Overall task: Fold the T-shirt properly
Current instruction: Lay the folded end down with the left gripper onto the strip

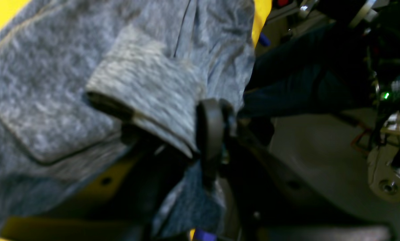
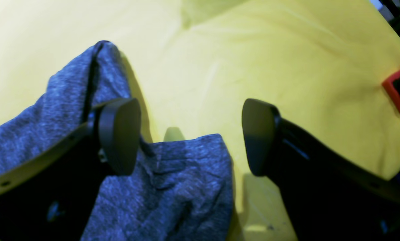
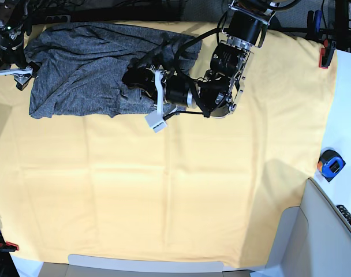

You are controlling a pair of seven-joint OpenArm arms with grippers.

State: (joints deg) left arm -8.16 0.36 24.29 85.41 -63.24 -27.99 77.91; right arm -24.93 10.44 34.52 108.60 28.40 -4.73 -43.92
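The heather-grey T-shirt (image 3: 83,69) lies bunched at the back left of the yellow cloth. My left gripper (image 3: 131,78) reaches into its right side. In the left wrist view its fingers (image 1: 209,134) are closed on a fold of the shirt (image 1: 53,100), beside a sleeve cuff (image 1: 143,87). My right gripper (image 3: 21,76) is at the shirt's left edge. In the right wrist view it (image 2: 190,137) is open, with a flap of the shirt (image 2: 173,187) below and between the fingers, and more fabric drapes behind the left finger (image 2: 119,134).
The yellow-orange cloth (image 3: 164,190) covers the table. Red clamps (image 3: 324,57) (image 3: 8,246) pin its edges; one shows in the right wrist view (image 2: 399,97). A blue-orange tape measure (image 3: 330,164) and a black object (image 3: 346,216) lie off the right edge.
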